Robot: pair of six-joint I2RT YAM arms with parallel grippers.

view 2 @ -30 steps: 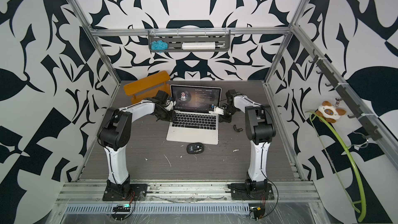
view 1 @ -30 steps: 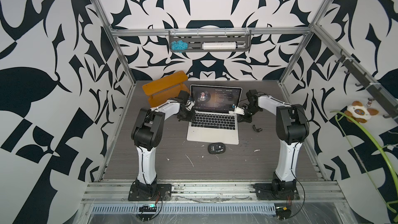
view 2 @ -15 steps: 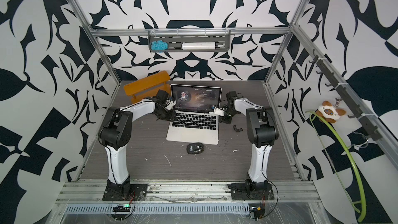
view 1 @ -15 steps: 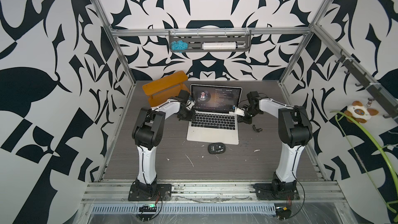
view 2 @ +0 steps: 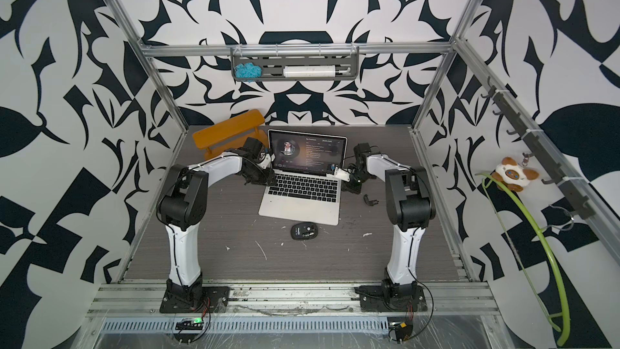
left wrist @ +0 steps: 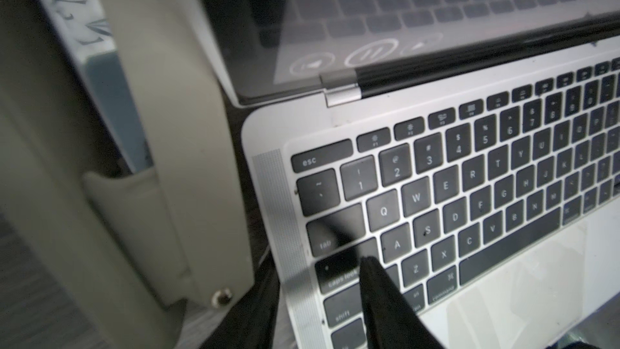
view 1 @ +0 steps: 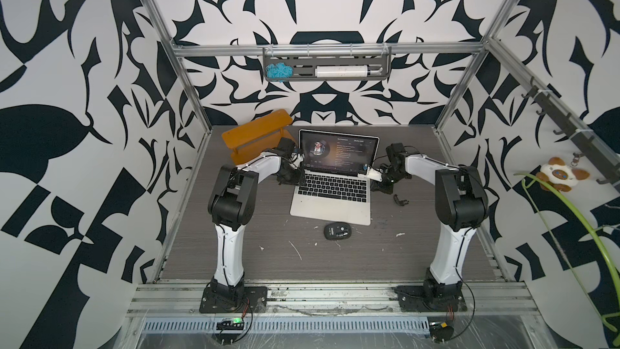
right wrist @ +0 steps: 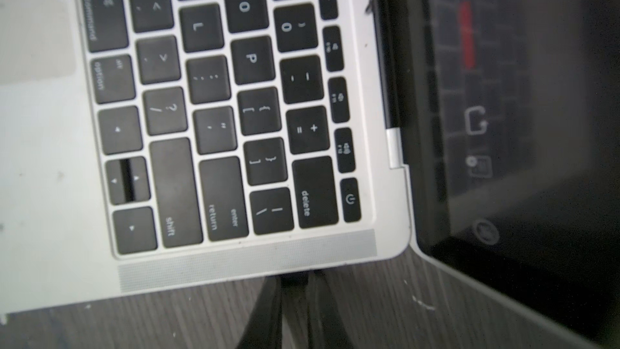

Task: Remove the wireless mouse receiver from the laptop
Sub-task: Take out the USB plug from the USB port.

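The silver laptop stands open on the table with its dark screen lit. My right gripper is at the laptop's right edge near the hinge. It is shut on the wireless mouse receiver, a small black stub that still sits against that edge. My left gripper is at the laptop's left edge with its jaws apart. One fingertip rests on the caps lock key and the other finger lies beside the edge on the table.
A black mouse lies in front of the laptop. A small black piece lies to the laptop's right. An orange stand is at the back left. A grey rack hangs on the back rail.
The right arm's elbow has shifted slightly to the right. Both grippers stay at the laptop's edges with the same opening.
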